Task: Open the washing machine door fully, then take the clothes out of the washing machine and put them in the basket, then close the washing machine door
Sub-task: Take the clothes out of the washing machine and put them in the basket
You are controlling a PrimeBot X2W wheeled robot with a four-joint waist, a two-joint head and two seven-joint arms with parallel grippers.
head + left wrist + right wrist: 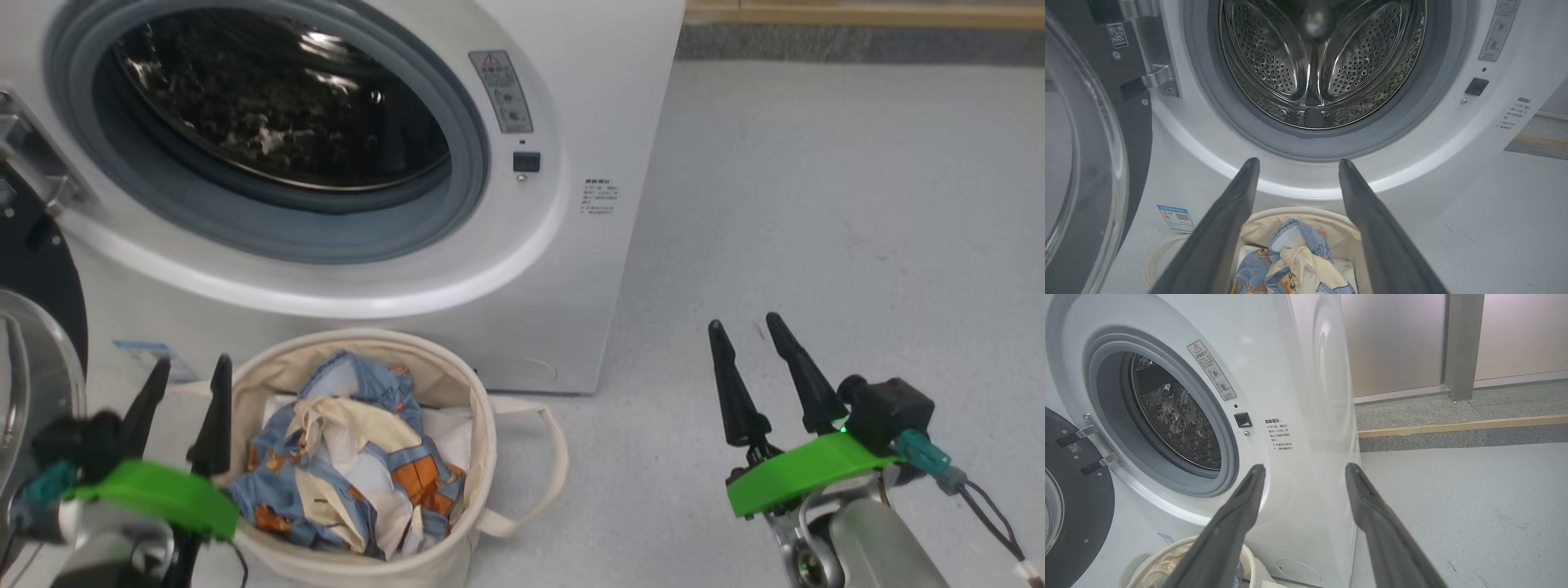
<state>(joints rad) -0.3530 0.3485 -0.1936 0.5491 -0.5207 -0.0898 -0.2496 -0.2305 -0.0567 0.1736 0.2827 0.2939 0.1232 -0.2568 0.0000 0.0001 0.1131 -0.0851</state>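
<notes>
Head view first. The washer (pixel 571 245) faces me with its door (pixel 33 269) swung wide open on the hinge at the washer's left side. The basket (pixel 457 384) sits on the floor (pixel 816 204) just in front of the washer, below the round opening. The clothes (pixel 359 457) lie heaped inside the basket, blue with orange and cream patches. My left gripper (pixel 193 359) hovers between the door and the basket, close to the basket's rim. Its fingers are spread, with nothing between them. My right gripper (pixel 744 321) hangs over the floor, off the washer's right corner. Its fingers are parted too and hold nothing.

The left wrist view looks past two splayed fingers straight into the drum (pixel 1310 61), which is perforated steel with raised paddles. The clothes show between the fingers, low against the washer's front. A blue sticker (pixel 1175 217) is on that front, down by the door.

In the right wrist view the parted fingers point at the washer's right front edge. The basket's rim peeks in at the washer's foot.
</notes>
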